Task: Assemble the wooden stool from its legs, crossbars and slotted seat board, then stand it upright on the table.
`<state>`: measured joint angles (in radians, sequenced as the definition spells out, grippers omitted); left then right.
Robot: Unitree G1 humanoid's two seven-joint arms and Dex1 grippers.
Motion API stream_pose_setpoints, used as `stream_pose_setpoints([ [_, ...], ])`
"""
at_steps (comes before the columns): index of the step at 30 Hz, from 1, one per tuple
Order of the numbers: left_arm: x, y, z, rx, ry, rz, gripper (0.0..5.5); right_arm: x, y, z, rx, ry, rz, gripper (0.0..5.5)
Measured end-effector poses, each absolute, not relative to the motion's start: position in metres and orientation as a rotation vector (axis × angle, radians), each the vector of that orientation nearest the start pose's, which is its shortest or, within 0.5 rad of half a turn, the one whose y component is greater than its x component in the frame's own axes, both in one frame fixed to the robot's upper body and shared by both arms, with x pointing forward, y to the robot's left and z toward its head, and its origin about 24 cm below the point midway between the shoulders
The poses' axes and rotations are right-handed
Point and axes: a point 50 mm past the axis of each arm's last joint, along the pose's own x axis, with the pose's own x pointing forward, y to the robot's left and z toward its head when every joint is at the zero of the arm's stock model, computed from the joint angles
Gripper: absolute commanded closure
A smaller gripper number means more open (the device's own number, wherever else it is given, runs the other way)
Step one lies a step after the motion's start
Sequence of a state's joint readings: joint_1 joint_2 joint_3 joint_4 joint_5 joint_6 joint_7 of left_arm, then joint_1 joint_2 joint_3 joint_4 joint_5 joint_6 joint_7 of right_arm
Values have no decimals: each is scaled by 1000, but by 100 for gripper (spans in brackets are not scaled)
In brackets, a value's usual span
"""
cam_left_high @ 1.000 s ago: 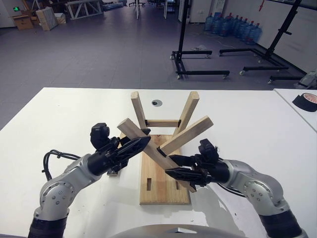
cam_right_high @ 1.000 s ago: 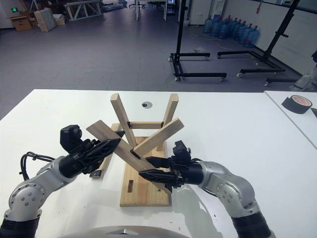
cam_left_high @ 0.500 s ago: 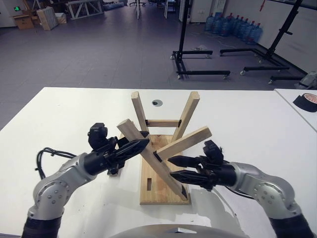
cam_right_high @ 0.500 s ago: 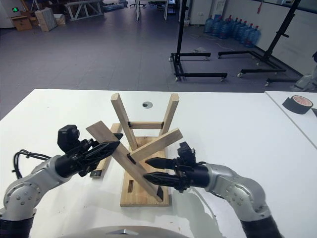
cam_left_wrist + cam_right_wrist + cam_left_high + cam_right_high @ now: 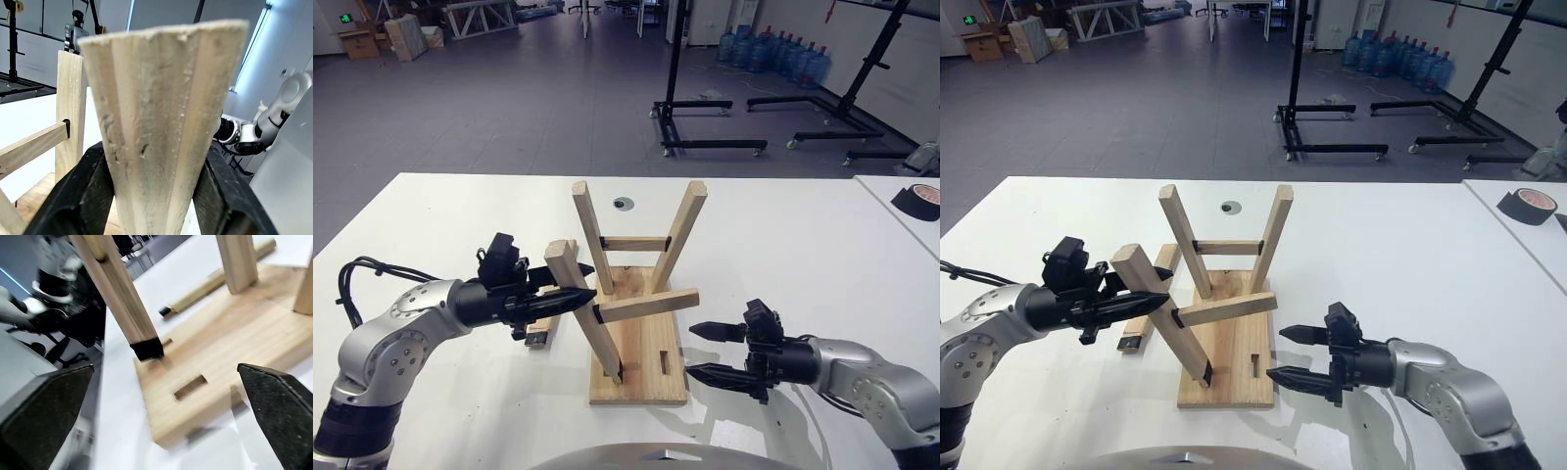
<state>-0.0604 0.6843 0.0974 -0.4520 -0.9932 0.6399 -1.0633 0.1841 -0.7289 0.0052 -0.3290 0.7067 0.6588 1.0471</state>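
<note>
Holding tilted leg (image 5: 603, 345) with foot beside a slot in seat board (image 5: 646, 387), flat on counter (image 5: 431, 215): left fingers (image 5: 570, 295) clamped near its top for leverage. Right fingers (image 5: 713, 332) spread, empty, beside board's edge, likely ready to brace.

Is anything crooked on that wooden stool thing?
Yes. The near wooden leg, clamped in the left gripper, leans steeply instead of standing like the two rear legs. Its crossbar sticks out sideways, one end free. A loose wooden piece lies beside the pale seat board.

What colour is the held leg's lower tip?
Black tip on the leg, clearest in right wrist view.
</note>
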Motion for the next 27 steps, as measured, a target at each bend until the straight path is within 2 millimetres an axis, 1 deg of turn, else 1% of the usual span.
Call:
stream_pose_setpoints([
  [2, 207, 171, 154, -239, 88, -1440, 347, 180, -201, 62, 197, 558, 1145, 10],
  [4, 208, 171, 157, -219, 77, -1451, 347, 185, -194, 60, 119, 510, 1142, 10],
  [7, 208, 172, 158, -195, 82, -1453, 347, 185, -186, 55, 42, 486, 1171, 10],
  [11, 207, 175, 159, -169, 91, -1472, 347, 183, -178, 47, 19, 494, 1197, 10],
  [21, 208, 177, 160, -165, 103, -1453, 348, 182, -176, 45, 39, 492, 1199, 10],
  [27, 208, 182, 165, -149, 125, -1444, 348, 179, -176, 36, 23, 524, 1200, 10],
])
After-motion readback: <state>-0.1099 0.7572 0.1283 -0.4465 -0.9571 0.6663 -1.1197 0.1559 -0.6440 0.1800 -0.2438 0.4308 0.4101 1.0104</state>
